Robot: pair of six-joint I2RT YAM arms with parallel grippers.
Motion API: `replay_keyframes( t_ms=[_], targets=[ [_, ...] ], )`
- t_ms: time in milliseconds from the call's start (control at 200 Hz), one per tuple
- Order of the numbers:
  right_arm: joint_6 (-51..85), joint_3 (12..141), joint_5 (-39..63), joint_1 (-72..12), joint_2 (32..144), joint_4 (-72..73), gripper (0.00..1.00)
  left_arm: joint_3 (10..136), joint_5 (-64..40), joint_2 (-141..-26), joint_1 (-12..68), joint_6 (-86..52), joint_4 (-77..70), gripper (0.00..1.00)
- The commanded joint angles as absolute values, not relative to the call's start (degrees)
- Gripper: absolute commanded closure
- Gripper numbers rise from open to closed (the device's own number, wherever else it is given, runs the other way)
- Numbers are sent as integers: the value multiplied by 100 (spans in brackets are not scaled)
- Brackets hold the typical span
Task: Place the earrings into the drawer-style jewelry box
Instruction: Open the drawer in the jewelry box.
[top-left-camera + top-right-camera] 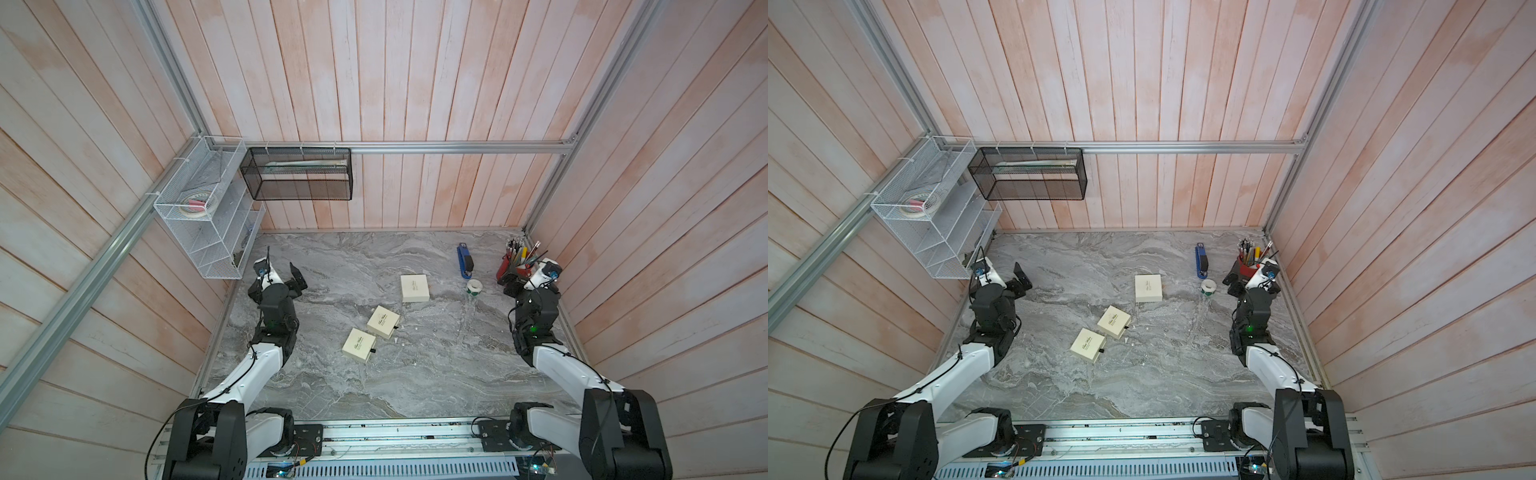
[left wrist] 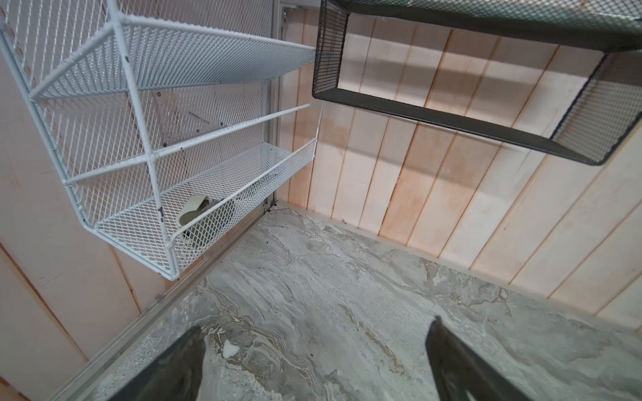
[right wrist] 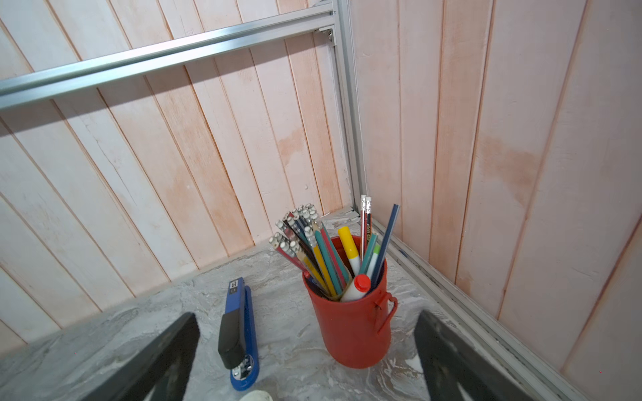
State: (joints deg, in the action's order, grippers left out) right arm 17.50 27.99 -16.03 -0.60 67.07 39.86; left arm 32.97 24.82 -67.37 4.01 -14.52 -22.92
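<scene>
Presently, my stock on the counter [image 1: 415, 378]:

- **Boxes:** three cream drawer boxes, all shut. The middle box [image 1: 383, 322] and near box [image 1: 359, 345] show black pull tabs. The far box [image 1: 414, 288] sits apart.
- **Earrings [image 1: 1133, 345]:** tiny pale specks loose on the marble just beside the middle box, too small to detail.
- **Left fingers [image 1: 299, 277]:** spread wide, empty, near the white wire rack [image 1: 199, 232].
- **Right fingers [image 1: 510, 284]:** spread wide, empty, by the red pencil cup [image 3: 351, 326].
- **Handling, as I judge it:** I'd brace one box and draw its tab first, then pinch each speck low.
</scene>
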Motion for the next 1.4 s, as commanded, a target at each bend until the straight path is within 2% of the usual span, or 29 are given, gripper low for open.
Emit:
replay_keyframes(
  t_ms=[0, 110, 230, 305, 505, 675, 780, 920, 1100, 1395],
  targets=[
    [2485, 3128, -1585, -41, 6750, 2153, 2, 3720, 1959, -7016, 163, -2419, -199, 0],
    [2558, 3191, -739, -36, 6746, 1962, 3, 3861, 1139, -7240, 114, -2584, -79, 0],
    [2418, 3175, 707, -44, 6689, 1925, 7, 3795, 128, -7175, 142, -2712, -239, 0],
    [2460, 3150, 1425, -194, 6748, 2000, 6, 3920, -103, -7205, 373, -2668, -99, 0],
    [1977, 3505, 1305, -1920, 7165, 1421, 6, 4121, -123, -7195, 1670, -2517, 317, 0],
    [2077, 3561, 1666, -3080, 7452, 1370, 7, 3906, -119, -6966, 2285, -2892, 494, 0],
    [2280, 3527, 1893, -3642, 7604, 1350, 15, 3542, -211, -6723, 2472, -3060, 381, 0],
    [2461, 3498, 2286, -4223, 7925, 1389, 33, 3358, -396, -6580, 2522, -3131, 552, 0],
    [2514, 3615, 2526, -4580, 8538, 1525, 52, 3321, -496, -6472, 2522, -3041, 729, 0],
    [2353, 4104, 2957, -4983, 9415, 1449, 54, 3237, -642, -6394, 2522, -2930, 765, 0]
  ],
)
